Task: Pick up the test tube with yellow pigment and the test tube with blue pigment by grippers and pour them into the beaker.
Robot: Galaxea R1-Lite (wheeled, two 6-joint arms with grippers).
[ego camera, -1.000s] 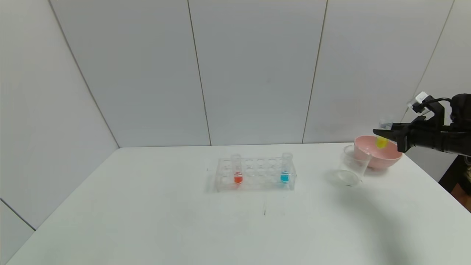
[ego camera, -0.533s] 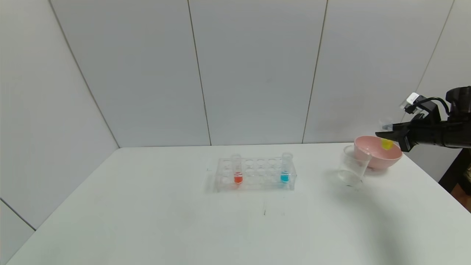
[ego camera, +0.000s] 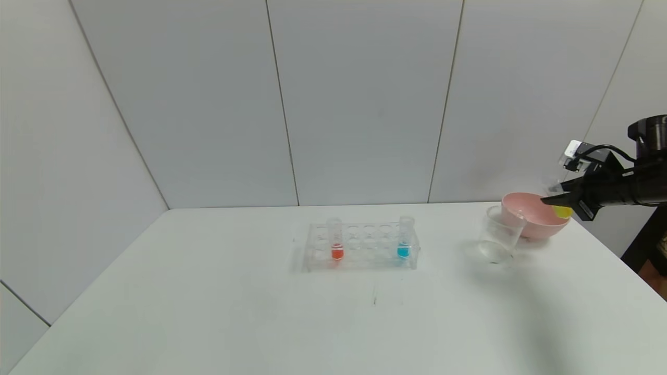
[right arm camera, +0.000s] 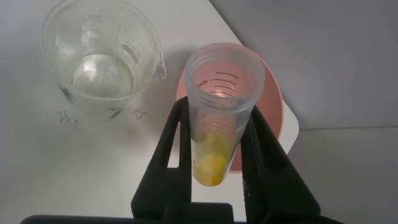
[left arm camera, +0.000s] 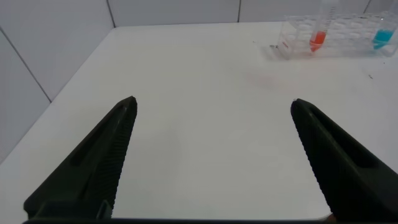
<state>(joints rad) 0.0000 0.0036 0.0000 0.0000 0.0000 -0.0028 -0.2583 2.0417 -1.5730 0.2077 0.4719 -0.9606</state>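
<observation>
My right gripper [ego camera: 558, 200] is shut on the test tube with yellow pigment [ego camera: 563, 211] and holds it in the air over the right side of a pink bowl [ego camera: 531, 221]. In the right wrist view the tube [right arm camera: 214, 134] sits between the black fingers [right arm camera: 171, 143], yellow liquid at its bottom, above the bowl [right arm camera: 267, 112]. The clear beaker [ego camera: 499, 234] stands left of the bowl, apart from the tube; it also shows in the right wrist view [right arm camera: 99, 53]. The test tube with blue pigment [ego camera: 404, 244] stands in the clear rack [ego camera: 362, 247]. My left gripper [left arm camera: 212, 106] is open and empty.
A red-liquid tube [ego camera: 336, 245] stands at the rack's left end and shows in the left wrist view [left arm camera: 318, 34]. The white table [ego camera: 260, 312] ends close behind the bowl at the wall and at the right edge [ego camera: 625, 265].
My right gripper has drawn back to the right with the yellow tube, from over the bowl's middle toward its right rim, and the tube's bottom sits a little lower. Nothing else has moved.
</observation>
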